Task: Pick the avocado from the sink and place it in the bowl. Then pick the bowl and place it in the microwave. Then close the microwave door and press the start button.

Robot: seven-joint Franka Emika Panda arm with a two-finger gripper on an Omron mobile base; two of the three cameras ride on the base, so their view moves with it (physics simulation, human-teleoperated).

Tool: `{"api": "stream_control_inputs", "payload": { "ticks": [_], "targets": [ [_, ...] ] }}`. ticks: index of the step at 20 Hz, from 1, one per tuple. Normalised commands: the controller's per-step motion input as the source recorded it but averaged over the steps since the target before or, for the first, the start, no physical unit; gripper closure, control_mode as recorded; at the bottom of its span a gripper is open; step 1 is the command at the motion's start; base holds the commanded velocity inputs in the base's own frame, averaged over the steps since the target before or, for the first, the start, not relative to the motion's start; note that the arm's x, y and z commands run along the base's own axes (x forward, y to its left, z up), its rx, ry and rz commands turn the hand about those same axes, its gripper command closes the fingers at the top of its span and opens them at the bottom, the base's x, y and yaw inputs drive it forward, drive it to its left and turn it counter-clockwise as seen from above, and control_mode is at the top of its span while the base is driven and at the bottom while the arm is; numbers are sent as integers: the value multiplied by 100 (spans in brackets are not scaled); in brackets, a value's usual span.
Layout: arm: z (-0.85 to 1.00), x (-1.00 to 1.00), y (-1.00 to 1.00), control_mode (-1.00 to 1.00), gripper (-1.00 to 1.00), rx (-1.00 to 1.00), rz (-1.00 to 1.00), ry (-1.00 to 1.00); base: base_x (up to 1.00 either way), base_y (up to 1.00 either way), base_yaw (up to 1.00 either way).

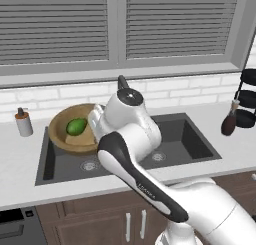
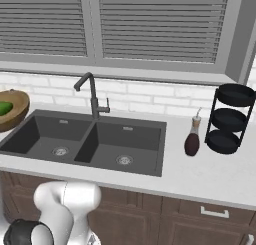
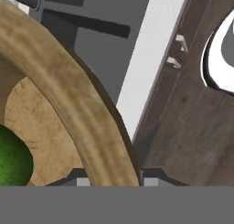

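Wooden and light brown, the bowl (image 1: 70, 130) was seen at the left of the left base view, raised over the left basin of the sink (image 1: 187, 139), with the avocado (image 1: 76, 126) lying inside it. A soap bottle (image 1: 23, 122) was seen on the counter to its left. The wrist of the arm was placed against the bowl's right side, so the gripper itself was hidden there. In the right base view the bowl (image 2: 12, 111) was cut by the left edge, and the avocado (image 2: 4, 108) was shown as a green spot inside; the faucet (image 2: 91, 95), both drains, a dark bottle (image 2: 192, 139) and a black rack (image 2: 230, 119) were shown clearly here. In the hand view the bowl's thick rim (image 3: 73, 104) was shown passing between the two fingers (image 3: 82, 181), which were partly closed on it, and the avocado (image 3: 13, 161) was seen at the lower left.
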Motion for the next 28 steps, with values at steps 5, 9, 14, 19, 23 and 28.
{"api": "stream_control_inputs", "payload": {
  "ticks": [5,9,14,19,23,28],
  "targets": [
    [65,-22,-74,-100,100,4,-37,4,0,0,0],
    [44,-5,-82,-100,100,7,-18,2,0,0,0],
    [23,-9,-99,-100,100,12,-8,0,0,0,0],
    [19,-33,-90,-100,100,6,-7,0,0,0,0],
    [16,-39,-75,-100,100,-2,-20,0,0,0,0],
    [12,-7,-36,-100,100,-2,-18,2,0,0,0]
  ]
}}
